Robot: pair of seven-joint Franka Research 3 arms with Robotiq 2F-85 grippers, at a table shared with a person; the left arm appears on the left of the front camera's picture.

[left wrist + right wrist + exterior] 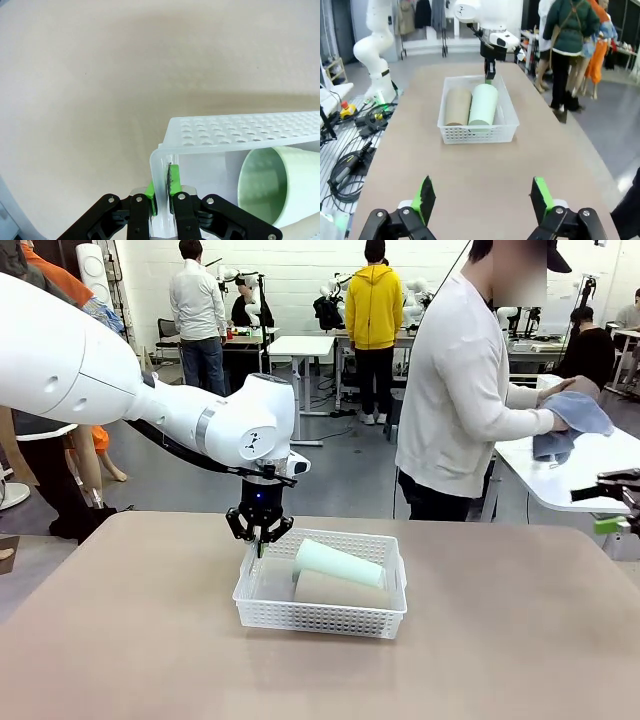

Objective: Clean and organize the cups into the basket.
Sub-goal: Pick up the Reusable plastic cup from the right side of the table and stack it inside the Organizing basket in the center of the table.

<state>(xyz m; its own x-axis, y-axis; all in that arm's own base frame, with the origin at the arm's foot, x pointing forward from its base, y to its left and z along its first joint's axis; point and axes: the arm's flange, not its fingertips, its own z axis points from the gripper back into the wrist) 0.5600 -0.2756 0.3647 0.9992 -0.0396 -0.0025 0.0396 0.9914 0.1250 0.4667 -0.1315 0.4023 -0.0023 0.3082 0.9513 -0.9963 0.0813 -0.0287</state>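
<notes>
The white lattice basket (320, 618) stands on the tan table. Two cups lie on their sides in it: a mint-green cup (338, 563) and a tan cup (340, 590) in front of it. My left gripper (260, 536) points down at the basket's far left corner, shut on the basket's wall. In the left wrist view its green pads (150, 192) pinch the thin white basket wall (161, 175), with the mint cup's open mouth (270, 185) just inside. My right gripper (482, 200) stands open over the bare table, well short of the basket (477, 134).
A person stands beyond the table's far right, turned to a white side table (560, 475), holding a blue-grey cloth (570, 420). Cables and gear (355, 145) lie off one side of the table in the right wrist view. Bare tabletop surrounds the basket.
</notes>
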